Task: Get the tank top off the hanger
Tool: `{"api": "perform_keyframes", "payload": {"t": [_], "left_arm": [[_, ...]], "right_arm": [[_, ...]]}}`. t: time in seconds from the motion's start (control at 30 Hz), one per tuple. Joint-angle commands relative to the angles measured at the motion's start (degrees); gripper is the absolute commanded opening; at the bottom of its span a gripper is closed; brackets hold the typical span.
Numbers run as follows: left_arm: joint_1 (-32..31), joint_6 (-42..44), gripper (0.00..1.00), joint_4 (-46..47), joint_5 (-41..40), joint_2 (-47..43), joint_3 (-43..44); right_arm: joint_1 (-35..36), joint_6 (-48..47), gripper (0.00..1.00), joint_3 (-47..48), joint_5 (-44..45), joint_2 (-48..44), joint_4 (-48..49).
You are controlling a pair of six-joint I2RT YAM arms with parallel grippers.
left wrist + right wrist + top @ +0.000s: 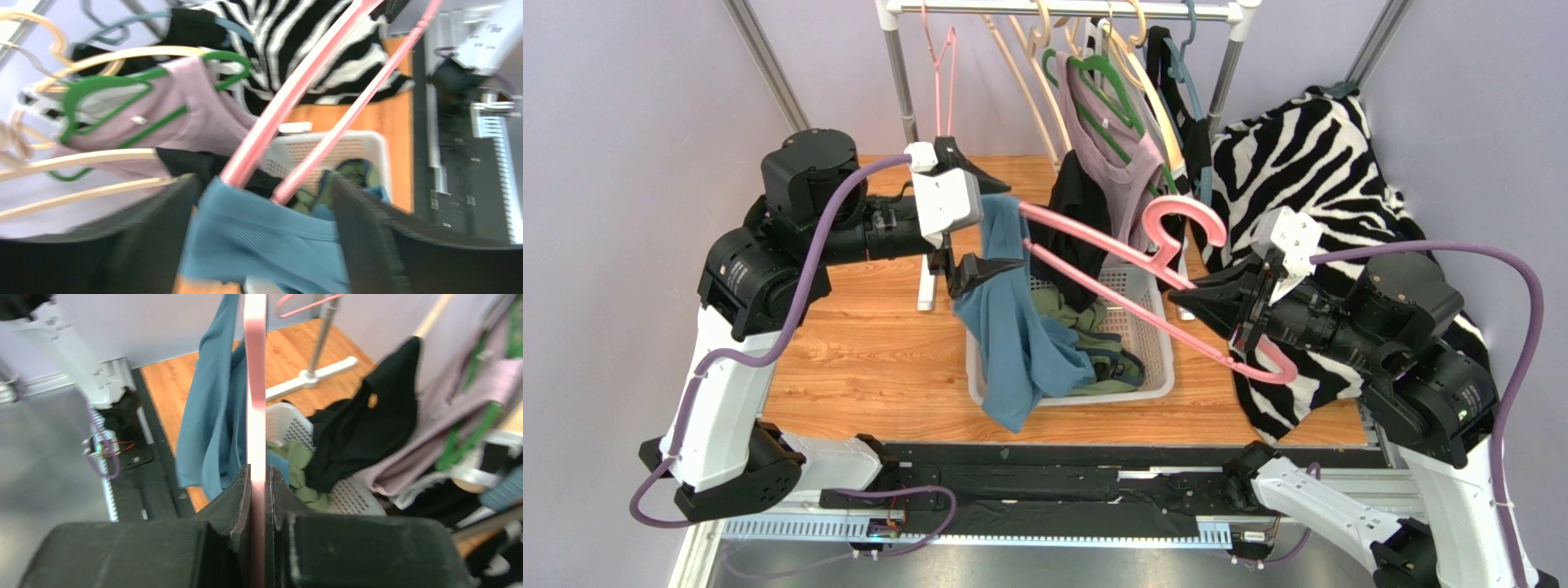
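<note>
A blue tank top (pixel 1014 325) hangs off the left end of a pink hanger (pixel 1075 230), drooping over the front of a white basket. My left gripper (pixel 979 218) is open, its fingers astride that hanger end and the fabric without pinching it. The left wrist view shows the tank top (pixel 264 242) between the spread fingers (pixel 153 236), and the pink bars (pixel 288 104) run away from them. My right gripper (pixel 1195 294) is shut on the hanger's upper bar near the hook. In the right wrist view, the hanger (pixel 255 386) stands edge-on between the right gripper's (pixel 255 478) shut jaws, with the tank top (pixel 212 416) beyond.
The white basket (pixel 1143 321) holds green and black clothes. Behind it stands a clothes rack (pixel 1063 10) with several hangers, one green with a lilac top (pixel 1124 172). Zebra-print fabric (pixel 1308 147) lies at the right, under the right arm.
</note>
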Motion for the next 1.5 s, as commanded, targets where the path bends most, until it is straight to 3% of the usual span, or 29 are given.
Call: {"api": "perform_keyframes", "payload": {"t": [0.0, 0.13, 0.27, 0.47, 0.67, 0.97, 1.0, 1.07, 1.1, 1.13, 1.2, 1.47], "left_arm": [[-0.2, -4.0, 0.97, 8.9, -7.7, -2.0, 1.2], [-0.2, -3.7, 0.97, 9.6, -10.3, -4.0, -0.6], [-0.2, -4.1, 0.98, 9.5, -10.4, -9.0, -8.4], [-0.2, -6.1, 0.98, 13.1, -12.2, -14.4, -27.7], [-0.1, -6.7, 0.99, 18.5, -17.1, -13.1, -31.9], [-0.2, -7.9, 0.99, 21.0, -17.6, -7.6, -30.4], [-0.2, -7.8, 0.96, 21.0, -17.5, -7.2, -30.1], [-0.2, -7.0, 0.79, 20.5, -16.6, -6.5, -28.7], [-0.1, -6.9, 0.47, 20.0, -15.7, -6.2, -27.8], [-0.2, -7.2, 0.25, 19.7, -15.8, -5.6, -26.0], [-0.1, -7.6, 0.00, 19.2, -15.6, -4.7, -23.9], [0.0, -10.0, 0.00, 18.3, -18.8, -4.8, -11.9]], "right_arm": [[-0.5, 1.5, 0.00, 0.6, 10.7, -1.2, 7.4], [-0.5, 1.5, 0.00, 0.6, 12.4, -1.7, 7.8], [-0.6, 1.6, 0.00, 0.6, 12.6, -2.2, 8.0], [-0.6, 1.6, 0.00, 1.2, 10.4, -2.9, 7.7], [-0.7, 2.4, 0.00, 2.5, 6.6, -3.6, 5.9], [-0.5, 2.9, 0.00, 5.6, 5.8, -4.5, 5.3], [-0.5, 3.0, 0.00, 5.9, 5.9, -4.4, 5.3], [-0.6, 2.9, 0.00, 7.0, 5.9, -4.8, 5.3], [-0.6, 2.9, 0.00, 7.1, 5.9, -4.8, 5.3], [-0.6, 3.1, 0.00, 7.4, 5.9, -4.8, 5.3], [-0.5, 3.2, 0.00, 7.8, 6.0, -5.0, 5.3], [-0.7, 2.8, 0.00, 7.5, 9.9, -7.2, -0.4]]}}
